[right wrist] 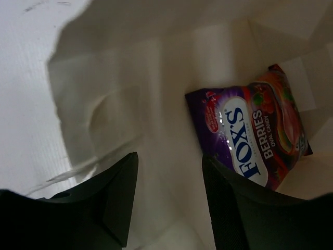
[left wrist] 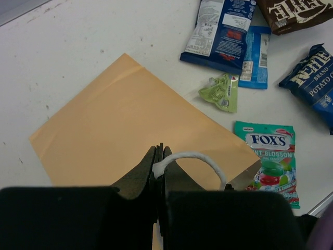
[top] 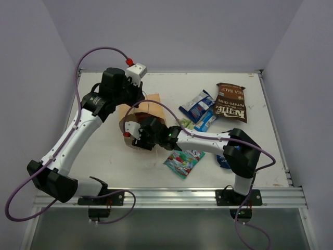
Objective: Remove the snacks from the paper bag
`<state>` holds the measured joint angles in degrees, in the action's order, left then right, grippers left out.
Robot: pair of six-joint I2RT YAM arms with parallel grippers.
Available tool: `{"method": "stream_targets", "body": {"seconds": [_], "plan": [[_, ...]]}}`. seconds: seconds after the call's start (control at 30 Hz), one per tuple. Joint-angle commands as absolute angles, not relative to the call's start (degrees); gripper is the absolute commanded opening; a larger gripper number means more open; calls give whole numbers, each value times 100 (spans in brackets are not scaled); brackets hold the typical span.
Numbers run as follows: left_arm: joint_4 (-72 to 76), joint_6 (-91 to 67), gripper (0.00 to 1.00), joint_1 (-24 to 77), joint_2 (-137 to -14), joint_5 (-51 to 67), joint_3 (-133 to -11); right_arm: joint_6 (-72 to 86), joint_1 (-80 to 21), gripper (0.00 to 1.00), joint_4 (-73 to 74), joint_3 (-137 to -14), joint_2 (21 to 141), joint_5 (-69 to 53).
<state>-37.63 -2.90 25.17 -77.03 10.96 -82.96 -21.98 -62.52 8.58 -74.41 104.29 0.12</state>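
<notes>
Candy bag (right wrist: 250,138) (purple) lies just beyond right gripper (right wrist: 169,159), its jaws parted, empty.

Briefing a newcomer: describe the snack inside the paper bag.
On the white table, find the tan paper bag. Inside, on its white lining, lies a purple candy bag labelled Fox's Berries; the teal Fox's bag lies outside.

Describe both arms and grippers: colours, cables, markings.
The left arm and right arm have white links and black joints, each trailed by a purple cable; the left's carries a red connector. A green light glows near the right wrist. The left gripper and right gripper have black fingers.
</notes>
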Motion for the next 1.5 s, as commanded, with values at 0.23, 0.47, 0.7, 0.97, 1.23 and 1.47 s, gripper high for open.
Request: {"method": "stream_targets", "body": {"seconds": [0.23,0.47,0.7,0.97,1.23,1.47], "plan": [[-3849,-272,0,2531,-7708,1291,-8666,-2382,-5994,63,-324,-7277,10705,597],[-3981,-334,0,2531,-7778,1336,-8955,-2443,-5985,69,-527,-7444,11021,545],[-4148,-325,0,2531,-7849,1301,-9263,-2434,-5924,73,-624,-7427,11267,677],[-4359,-360,0,2531,-7866,1380,-9536,-2417,-5783,68,-606,-7602,11680,834],[-4430,-404,0,2531,-7875,1494,-9598,-2312,-5748,49,-782,-7725,11777,1222],[-4456,-334,0,2531,-7875,1319,-9598,-2303,-5739,10,-835,-7638,11584,1354]]}}
